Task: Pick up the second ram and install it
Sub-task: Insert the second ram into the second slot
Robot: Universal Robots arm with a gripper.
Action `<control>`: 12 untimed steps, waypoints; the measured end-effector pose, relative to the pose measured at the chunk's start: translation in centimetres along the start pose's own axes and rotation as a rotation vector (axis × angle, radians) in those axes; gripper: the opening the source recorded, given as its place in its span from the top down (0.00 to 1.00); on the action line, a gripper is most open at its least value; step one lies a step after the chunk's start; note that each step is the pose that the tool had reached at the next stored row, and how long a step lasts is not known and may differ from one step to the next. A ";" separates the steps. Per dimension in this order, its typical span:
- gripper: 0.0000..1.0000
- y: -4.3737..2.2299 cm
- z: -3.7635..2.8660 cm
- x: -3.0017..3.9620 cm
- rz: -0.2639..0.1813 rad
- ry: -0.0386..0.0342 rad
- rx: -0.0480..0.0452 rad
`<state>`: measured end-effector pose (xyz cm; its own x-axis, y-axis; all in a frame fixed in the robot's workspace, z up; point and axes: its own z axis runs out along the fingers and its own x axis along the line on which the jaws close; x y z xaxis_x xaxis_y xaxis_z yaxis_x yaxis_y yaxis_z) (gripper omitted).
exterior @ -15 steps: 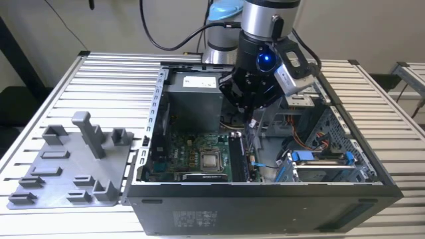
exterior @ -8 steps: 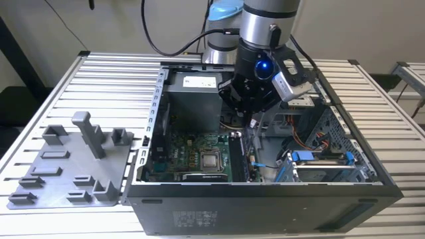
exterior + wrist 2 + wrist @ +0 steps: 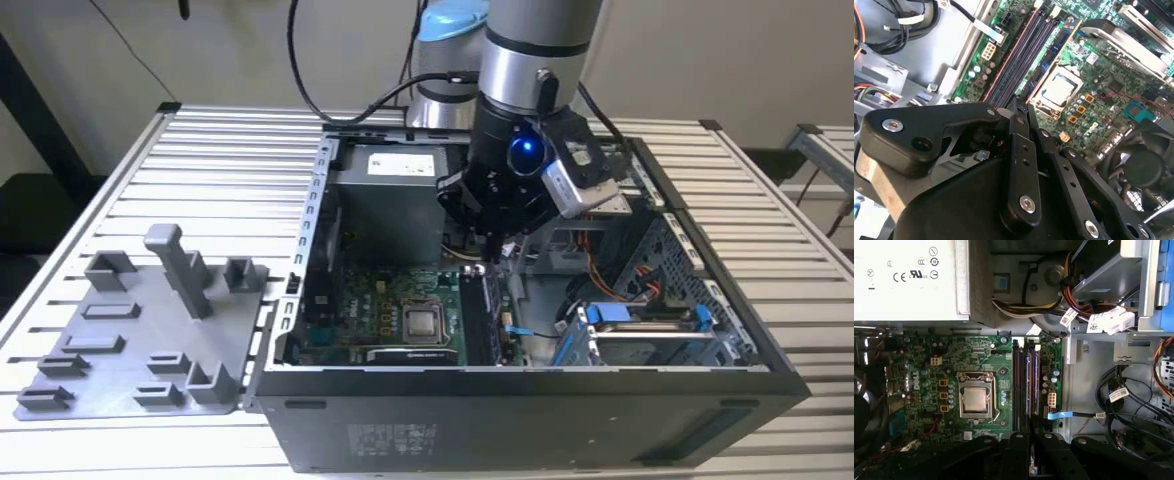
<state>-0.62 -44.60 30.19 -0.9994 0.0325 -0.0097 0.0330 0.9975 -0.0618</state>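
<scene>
One hand (image 3: pixel 495 250) we see inside open case (image 3: pixel 747 345), fingers pinched together above memory slots (image 3: pixel 1024 385); second ram we cannot make out in grip.

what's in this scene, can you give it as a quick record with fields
setting: open computer case on a slatted metal table
claw: lowered inside the case, right above the memory slots
memory slots: dark, parallel, beside the processor socket
second ram: cannot tell whether the claw holds it
board: green motherboard, with the power supply next to it
outside the case: grey parts holder at the exterior view's left
</scene>
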 end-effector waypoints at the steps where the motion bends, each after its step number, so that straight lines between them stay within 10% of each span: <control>1: 0.86 0.01 0.18 0.02 0.000 0.0001 0.0000; 12: 0.86 0.11 2.16 0.57 0.000 0.0012 0.0000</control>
<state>-1.18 -44.60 28.02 -0.9994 0.0323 -0.0084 0.0328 0.9975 -0.0618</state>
